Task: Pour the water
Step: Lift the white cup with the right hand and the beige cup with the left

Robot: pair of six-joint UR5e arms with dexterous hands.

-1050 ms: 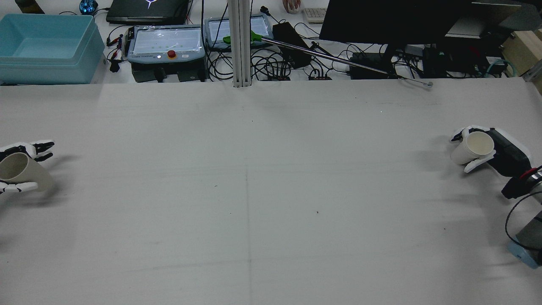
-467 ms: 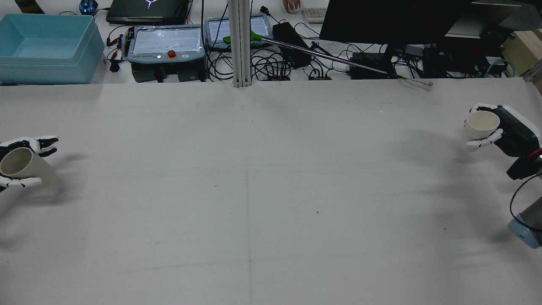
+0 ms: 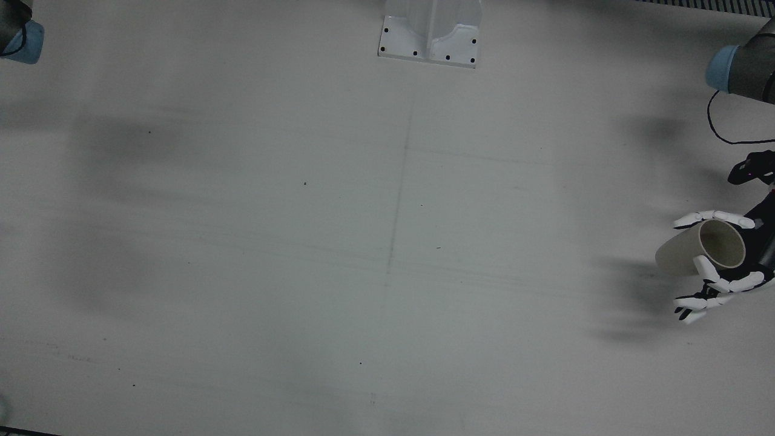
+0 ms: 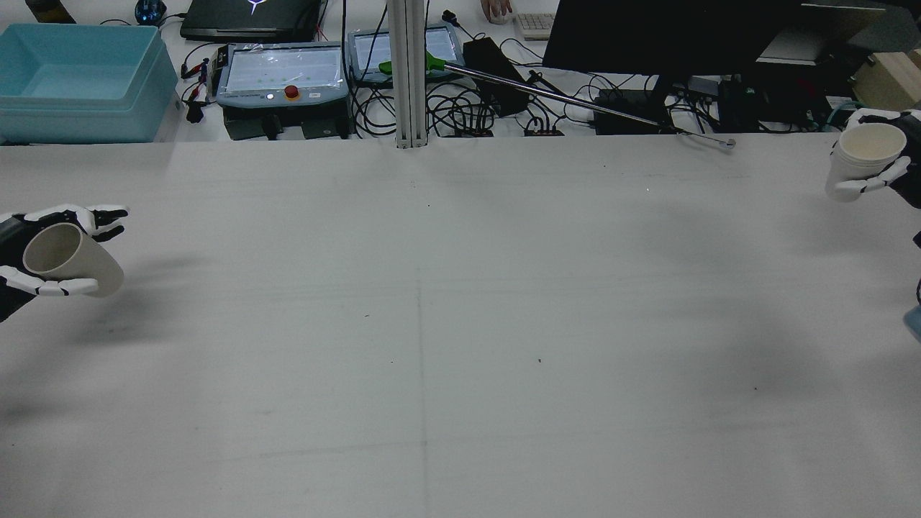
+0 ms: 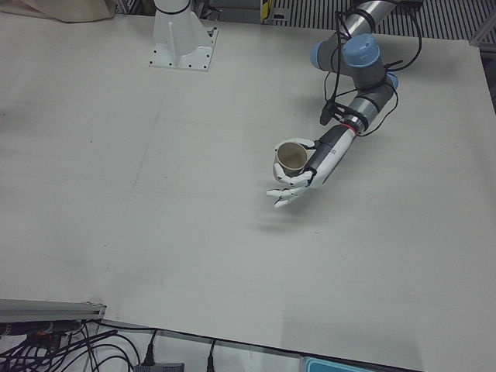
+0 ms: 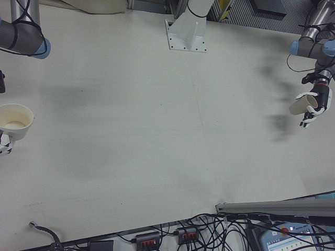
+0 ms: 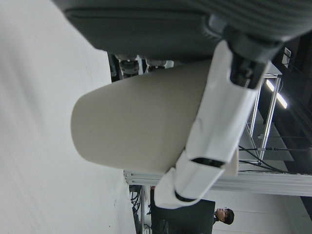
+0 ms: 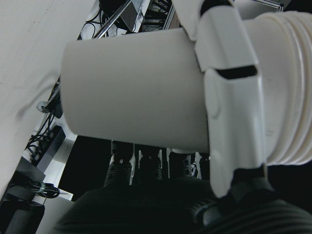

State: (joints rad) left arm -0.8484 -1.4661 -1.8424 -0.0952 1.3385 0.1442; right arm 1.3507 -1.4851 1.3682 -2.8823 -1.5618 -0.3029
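At the far left edge of the rear view, the left hand [image 4: 29,252] grasps a beige paper cup [image 4: 68,259], its fingers wrapped around the cup's wall. That cup is tilted, its open mouth turned back toward the arm and its base pointing out over the white table [image 4: 460,324]; it hangs clear of the surface, with a soft shadow below it. The left-front view shows the same hand [image 5: 298,174] at mid-frame with the cup [image 5: 291,157] and its dark, open mouth facing the camera, the forearm running up and right to the blue-capped arm joints [image 5: 353,54].

At the upper right edge of the rear view, the right hand [image 4: 881,169] is closed around a stack of white paper cups [image 4: 860,155], held nearly upright with the mouth up, above the table's far right corner. The right-front view catches this stack [image 6: 15,121] at its left edge; whether it holds any liquid cannot be told.

Beyond the table, along the top of the rear view, sit a light blue bin [image 4: 79,79], a teach pendant [image 4: 284,72] and a tangle of cables [image 4: 460,108].
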